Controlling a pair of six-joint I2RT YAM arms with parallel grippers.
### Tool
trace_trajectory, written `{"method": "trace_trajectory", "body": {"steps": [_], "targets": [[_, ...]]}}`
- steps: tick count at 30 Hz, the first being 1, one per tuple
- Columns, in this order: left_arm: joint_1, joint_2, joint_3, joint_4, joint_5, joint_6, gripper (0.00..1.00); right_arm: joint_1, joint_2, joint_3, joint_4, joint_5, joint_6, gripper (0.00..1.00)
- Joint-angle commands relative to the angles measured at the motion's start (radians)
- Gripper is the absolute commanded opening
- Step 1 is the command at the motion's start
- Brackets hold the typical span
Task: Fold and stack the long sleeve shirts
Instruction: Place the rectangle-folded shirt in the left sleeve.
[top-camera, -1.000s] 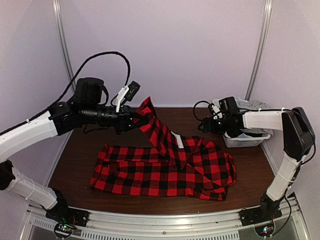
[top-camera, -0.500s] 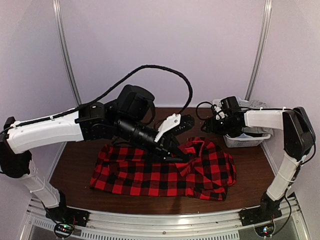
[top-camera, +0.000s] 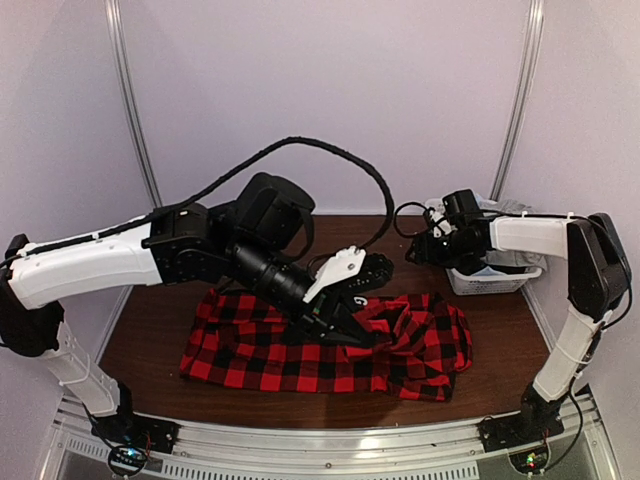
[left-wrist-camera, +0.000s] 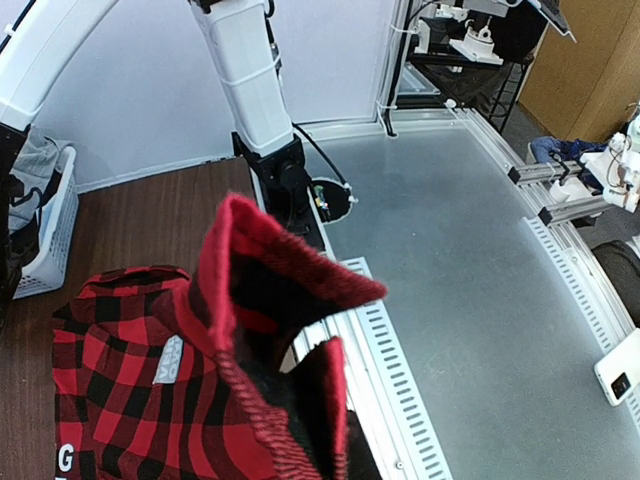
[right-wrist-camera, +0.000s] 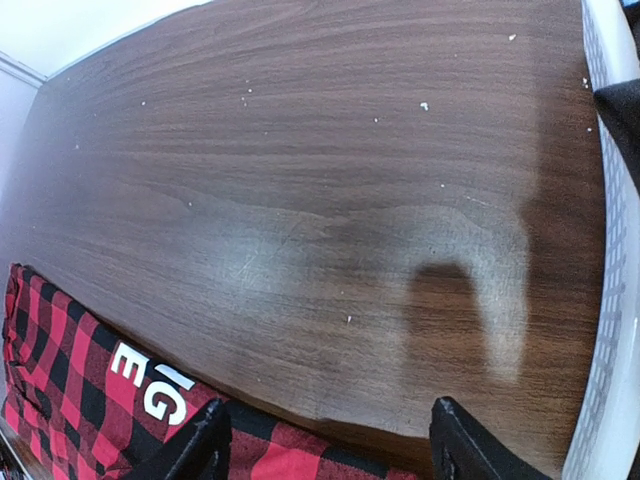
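Note:
The red-and-black check flannel shirt (top-camera: 250, 350) lies across the brown table (top-camera: 150, 330), partly folded. My left gripper (top-camera: 345, 325) reaches high over its middle and is shut on a fold of the shirt. In the left wrist view the held cloth (left-wrist-camera: 250, 290) drapes over the gripper (left-wrist-camera: 305, 410) and hides its fingers. My right gripper (top-camera: 415, 250) hovers at the back right, open and empty, above bare table behind the shirt. In the right wrist view its gripper (right-wrist-camera: 330, 445) spans the shirt's far edge (right-wrist-camera: 90, 390), which carries white lettering.
A white mesh basket (top-camera: 490, 282) with grey cloth stands at the back right, just beside the right gripper; its wall also shows in the right wrist view (right-wrist-camera: 600, 300). The table's metal front rail (top-camera: 330, 440) runs along the near edge.
My left arm has swung from holding the sleeve raised at the back left, over to the right and above the shirt's middle, folding the cloth over. The right arm has barely moved.

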Motion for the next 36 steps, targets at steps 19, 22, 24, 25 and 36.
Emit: {"method": "trace_trajectory", "body": {"steps": [19, 22, 24, 25, 36], "targets": [[0.240, -0.067, -0.220, 0.294, -0.090, -0.293, 0.00, 0.053, -0.108, -0.285, -0.004, 0.029, -0.049, 0.57], [0.320, -0.057, -0.285, 0.363, -0.086, -0.356, 0.00, 0.054, -0.127, -0.241, -0.027, 0.045, -0.057, 0.62], [0.363, -0.042, -0.314, 0.403, -0.081, -0.380, 0.00, 0.054, -0.139, -0.212, -0.041, 0.054, -0.062, 0.64], [0.381, -0.033, -0.321, 0.422, -0.082, -0.390, 0.00, 0.053, -0.142, -0.200, -0.049, 0.056, -0.063, 0.65], [0.587, 0.001, -0.406, 0.493, -0.124, -0.531, 0.00, 0.049, -0.180, -0.157, -0.102, 0.084, -0.067, 0.67]]}}
